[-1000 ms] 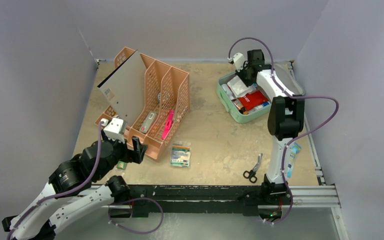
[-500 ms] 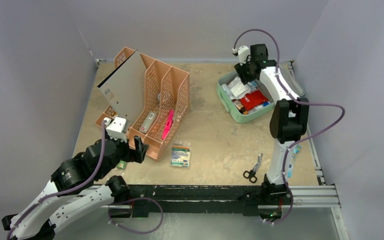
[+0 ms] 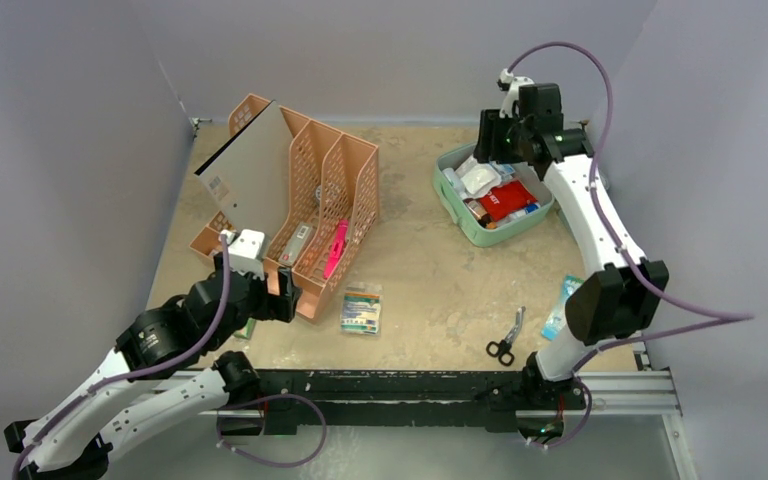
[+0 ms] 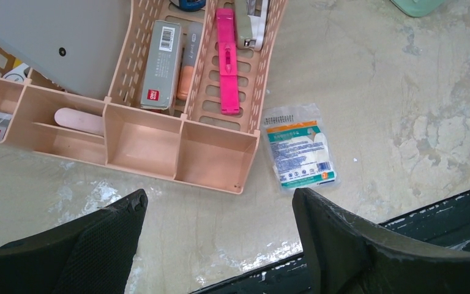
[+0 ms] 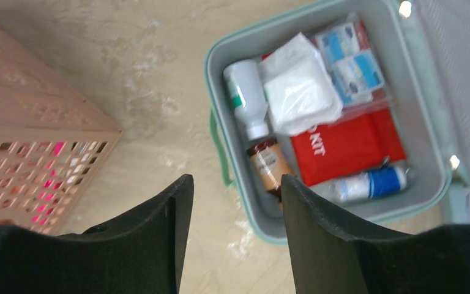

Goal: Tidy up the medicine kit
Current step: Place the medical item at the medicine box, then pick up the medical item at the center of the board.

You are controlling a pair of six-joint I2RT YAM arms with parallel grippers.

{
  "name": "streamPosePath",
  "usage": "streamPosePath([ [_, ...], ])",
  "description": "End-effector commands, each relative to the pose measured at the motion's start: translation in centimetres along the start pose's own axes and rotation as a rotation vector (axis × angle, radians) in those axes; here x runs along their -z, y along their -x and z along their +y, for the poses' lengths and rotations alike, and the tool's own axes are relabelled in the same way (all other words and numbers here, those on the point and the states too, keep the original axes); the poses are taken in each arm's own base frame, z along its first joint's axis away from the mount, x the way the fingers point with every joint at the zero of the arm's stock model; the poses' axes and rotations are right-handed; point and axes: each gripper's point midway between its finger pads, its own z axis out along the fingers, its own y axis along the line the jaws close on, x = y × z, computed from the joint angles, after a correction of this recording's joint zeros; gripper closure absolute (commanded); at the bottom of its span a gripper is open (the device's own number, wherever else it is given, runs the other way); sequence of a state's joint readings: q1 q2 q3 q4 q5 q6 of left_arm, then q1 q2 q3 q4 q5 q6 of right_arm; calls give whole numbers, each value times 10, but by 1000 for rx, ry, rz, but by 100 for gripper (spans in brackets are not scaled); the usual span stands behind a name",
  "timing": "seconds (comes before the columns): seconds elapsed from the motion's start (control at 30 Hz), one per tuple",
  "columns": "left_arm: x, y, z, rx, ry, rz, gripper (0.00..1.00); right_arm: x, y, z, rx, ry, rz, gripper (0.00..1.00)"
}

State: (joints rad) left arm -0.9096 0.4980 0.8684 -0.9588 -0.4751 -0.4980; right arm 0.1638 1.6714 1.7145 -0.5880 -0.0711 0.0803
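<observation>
The mint-green medicine kit point(image 3: 470, 232) lies open at the back right, lid point(image 5: 459, 61) folded back. In the right wrist view its rim point(image 5: 211, 79) encloses a white gauze pack point(image 5: 300, 86), a white bottle point(image 5: 245, 92), a brown bottle point(image 5: 269, 162), a red pouch point(image 5: 349, 147), blue-white packets point(image 5: 349, 61) and a blue-white roll point(image 5: 373, 184). My right gripper point(image 3: 488, 135) point(image 5: 235, 180) is open and empty, raised above the kit's left edge. My left gripper point(image 3: 265, 295) point(image 4: 218, 195) is open and empty, above bare table just in front of the rack.
The orange mesh rack point(image 3: 300, 200) point(image 4: 214, 159) holds a pink item point(image 4: 225, 58), a grey box point(image 4: 161, 64) and a stapler. A gauze packet point(image 3: 361, 308) point(image 4: 298, 153) lies right of the rack's front. Scissors point(image 3: 505, 340) and a blue packet point(image 3: 561, 305) lie near the right arm's base.
My right gripper has lifted up and back out of the kit, and the arm's elbow has swung down to the right, uncovering the blue packet. My left gripper has barely moved.
</observation>
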Motion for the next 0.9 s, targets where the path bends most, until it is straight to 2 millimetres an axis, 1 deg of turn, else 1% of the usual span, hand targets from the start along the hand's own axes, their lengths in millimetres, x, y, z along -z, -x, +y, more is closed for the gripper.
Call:
streamPosePath([
  [0.0, 8, 17, -7, 55, -36, -47, 13, 26, -32, 12, -160, 0, 64, 45],
  [0.07, 10, 17, -7, 75, -41, -57, 13, 30, -42, 13, -166, -7, 70, 49],
  [0.13, 11, 19, -8, 96, -53, -74, 13, 29, -45, 4, -162, -56, 55, 61],
  [0.17, 11, 20, -8, 106, -58, -83, 13, 25, -43, -1, -161, -85, 42, 68],
  [0.23, 9, 19, -9, 115, -66, -96, 13, 17, -35, -5, -145, -101, 33, 77],
  [0.33, 11, 17, -8, 121, -69, -100, 13, 2, -19, -4, -144, -93, -1, 92],
  [0.4, 14, 17, -6, 121, -69, -100, 13, -12, -8, -6, -141, -95, -36, 99],
  [0.43, 15, 18, -5, 120, -66, -99, 13, -19, -2, -6, -139, -94, -47, 100],
  [0.47, 17, 18, -3, 117, -61, -98, 13, -31, -2, -8, -135, -98, -38, 100],
  [0.53, 20, 18, 2, 117, -44, -96, 13, -48, 3, -12, -127, -115, -47, 100],
  [0.63, 23, 15, 8, 133, -24, -99, 12, -75, 0, -27, -103, -174, -45, 100],
  [0.77, 25, 16, 9, 146, -34, -122, 13, -103, -2, -46, -56, -247, -36, 100],
  [0.87, 25, 15, 12, 147, -19, -121, 12, -119, -4, -60, -25, -297, -29, 100],
])
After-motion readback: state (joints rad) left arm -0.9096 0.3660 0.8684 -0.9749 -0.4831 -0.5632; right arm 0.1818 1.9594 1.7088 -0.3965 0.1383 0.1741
